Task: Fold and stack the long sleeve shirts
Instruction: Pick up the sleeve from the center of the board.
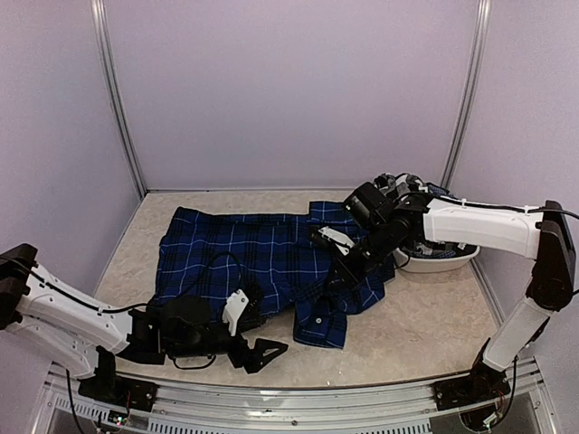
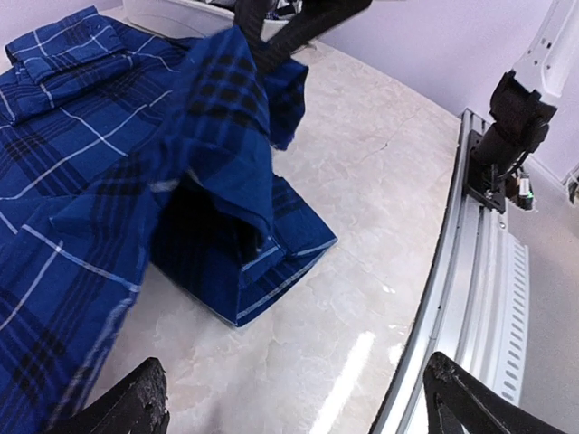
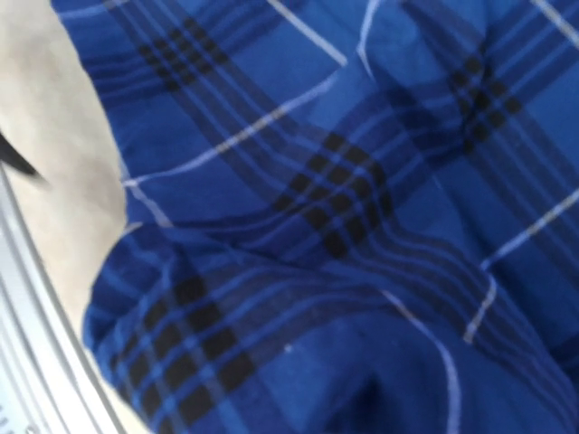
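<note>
Right end effector (image 1: pixel 346 264), mid-frame, pinches the blue shirt (image 1: pixel 235 249); it should draw the cloth flat, without bunching. Left end effector (image 1: pixel 256 330), lower left, is spread.

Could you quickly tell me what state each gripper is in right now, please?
Left gripper: open, holding nothing.
Right gripper: closed on the blue shirt, a fold raised off the table.

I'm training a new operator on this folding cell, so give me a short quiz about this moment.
1. True or false: the left gripper is open and empty.
2. Which one pinches a fold of the blue shirt? A) left gripper B) right gripper
3. Fill in: the white basin stands on the table at its far ____ corner.
Key: 1 true; 2 B; 3 right.
</note>
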